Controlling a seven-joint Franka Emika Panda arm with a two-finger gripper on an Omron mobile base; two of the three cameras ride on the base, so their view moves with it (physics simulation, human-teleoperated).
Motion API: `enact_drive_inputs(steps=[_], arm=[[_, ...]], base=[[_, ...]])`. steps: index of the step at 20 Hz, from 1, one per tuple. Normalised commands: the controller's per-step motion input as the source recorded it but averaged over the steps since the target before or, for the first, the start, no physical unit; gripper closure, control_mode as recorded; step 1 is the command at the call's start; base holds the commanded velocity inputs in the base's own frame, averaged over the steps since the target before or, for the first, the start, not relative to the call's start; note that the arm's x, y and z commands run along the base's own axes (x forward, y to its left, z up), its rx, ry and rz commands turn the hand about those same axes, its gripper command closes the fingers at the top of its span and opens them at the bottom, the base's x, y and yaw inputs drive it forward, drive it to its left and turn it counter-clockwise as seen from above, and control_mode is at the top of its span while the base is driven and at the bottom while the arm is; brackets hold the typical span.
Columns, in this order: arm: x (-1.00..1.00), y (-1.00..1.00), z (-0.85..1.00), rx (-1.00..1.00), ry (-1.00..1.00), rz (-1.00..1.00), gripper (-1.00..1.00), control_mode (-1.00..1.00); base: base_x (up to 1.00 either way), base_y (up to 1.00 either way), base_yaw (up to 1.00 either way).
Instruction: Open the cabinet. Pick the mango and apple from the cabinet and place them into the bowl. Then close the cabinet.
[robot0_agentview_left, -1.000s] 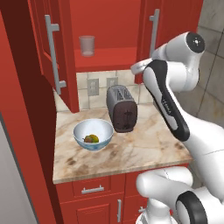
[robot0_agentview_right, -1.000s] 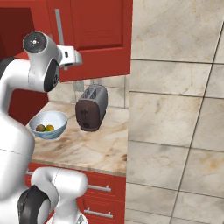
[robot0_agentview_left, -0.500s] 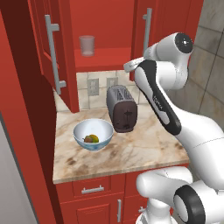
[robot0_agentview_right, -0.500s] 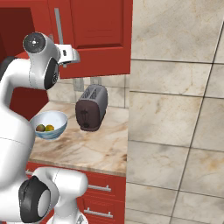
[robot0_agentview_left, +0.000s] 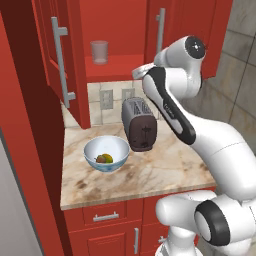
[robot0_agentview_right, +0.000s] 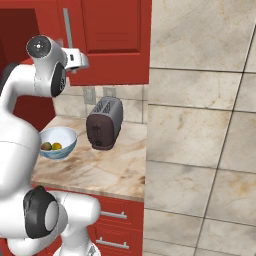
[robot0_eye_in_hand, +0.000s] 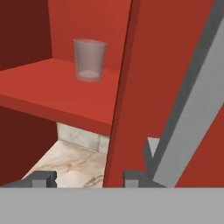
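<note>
The red wall cabinet (robot0_agentview_left: 117, 30) has its left door (robot0_agentview_left: 47, 45) swung wide open and its right door (robot0_agentview_left: 175, 30) partly open. My gripper (robot0_agentview_left: 140, 73) is open at the right door's lower free edge. In the hand view that door edge (robot0_eye_in_hand: 124, 87) runs between my fingertips (robot0_eye_in_hand: 133, 177), close to the right one, with the silver bar handle (robot0_eye_in_hand: 192, 105) beside it. On the counter stands the pale blue bowl (robot0_agentview_left: 90, 150), holding the yellow-green mango (robot0_agentview_left: 108, 159) and the dark red apple (robot0_agentview_left: 100, 159). From the right I see the bowl (robot0_agentview_right: 67, 142), mango (robot0_agentview_right: 56, 146) and apple (robot0_agentview_right: 46, 146) again.
A clear glass cup (robot0_agentview_left: 99, 51) stands on the red shelf (robot0_eye_in_hand: 52, 83). A dark toaster (robot0_agentview_left: 140, 124) sits right of the bowl against the backsplash. Lower red drawers (robot0_agentview_left: 107, 216) run under the marble counter (robot0_agentview_left: 150, 175). A tiled wall (robot0_agentview_right: 200, 125) closes the right side.
The right door has swung leftward, toward shut, and my hand has moved left with its edge. The bowl, fruit, cup and toaster stay put.
</note>
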Motion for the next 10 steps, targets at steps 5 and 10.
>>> enact_drive_inputs(steps=[5,10], arm=[[0.43,0.0,0.0,0.0,0.0,0.0,-1.0,-1.0],[0.4,0.0,0.0,0.0,0.0,0.0,-1.0,-1.0]], base=[[0.0,0.0,0.0],[0.0,0.0,0.0]])
